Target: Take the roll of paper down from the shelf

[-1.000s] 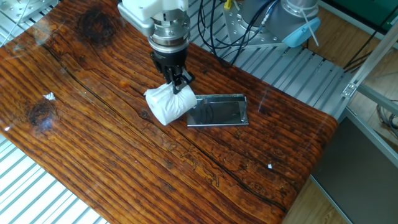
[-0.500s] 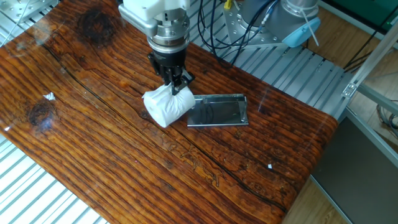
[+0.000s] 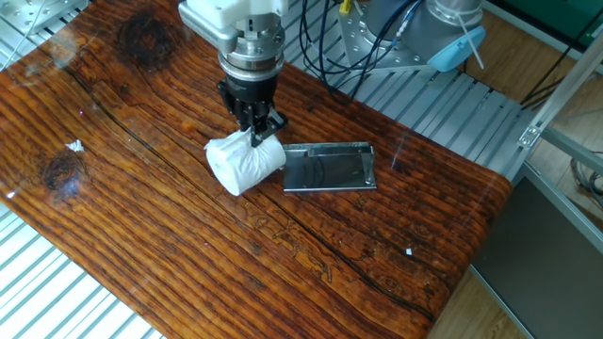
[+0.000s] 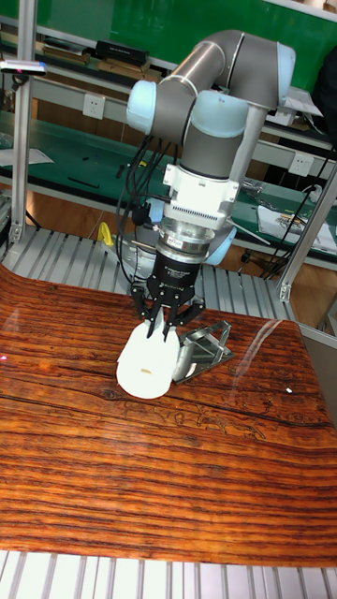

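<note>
Jaws of black two-finger gripper (image 3: 255, 135) clamped on small white crumpled roll of paper (image 3: 243, 163), held above wooden tabletop (image 3: 170, 245), just at 9 o'clock of shiny grey metal plate shelf (image 3: 330, 168).

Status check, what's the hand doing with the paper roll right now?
Hand shut on roll of paper. Roll clear of the shelf, beside it over the table. Nothing blocking.
</note>
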Robot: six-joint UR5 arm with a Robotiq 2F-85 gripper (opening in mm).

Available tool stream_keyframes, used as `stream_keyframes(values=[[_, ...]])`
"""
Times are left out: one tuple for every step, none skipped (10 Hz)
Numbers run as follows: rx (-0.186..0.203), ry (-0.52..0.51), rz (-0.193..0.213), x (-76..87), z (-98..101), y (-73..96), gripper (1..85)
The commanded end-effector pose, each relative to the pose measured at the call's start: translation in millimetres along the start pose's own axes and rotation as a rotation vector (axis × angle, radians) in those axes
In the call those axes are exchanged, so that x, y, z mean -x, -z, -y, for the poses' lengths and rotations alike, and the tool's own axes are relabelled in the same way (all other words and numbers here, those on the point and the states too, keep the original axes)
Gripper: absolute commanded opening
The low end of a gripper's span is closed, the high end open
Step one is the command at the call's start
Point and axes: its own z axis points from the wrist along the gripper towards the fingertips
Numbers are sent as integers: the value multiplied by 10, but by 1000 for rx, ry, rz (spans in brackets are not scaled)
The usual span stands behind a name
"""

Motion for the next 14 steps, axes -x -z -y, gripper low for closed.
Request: stream_keyframes(values=[[38,15,8,24,-90,14,10],[46,46,2,72,4,35,10],[74,66,-1,135,55,53,10],[103,87,3,191,90,61,10],[121,102,7,232,130,72,10],[122,110,9,269,165,68,10],[125,109,9,301,162,65,10],[128,92,6,316,154,68,10],[132,41,-8,288,152,62,10],[128,-8,-30,205,183,34,10],[105,-24,-63,114,242,-10,10],[82,-28,-74,103,287,-47,10],[77,-35,-76,104,293,-46,10],[83,7,-79,91,308,-15,10]])
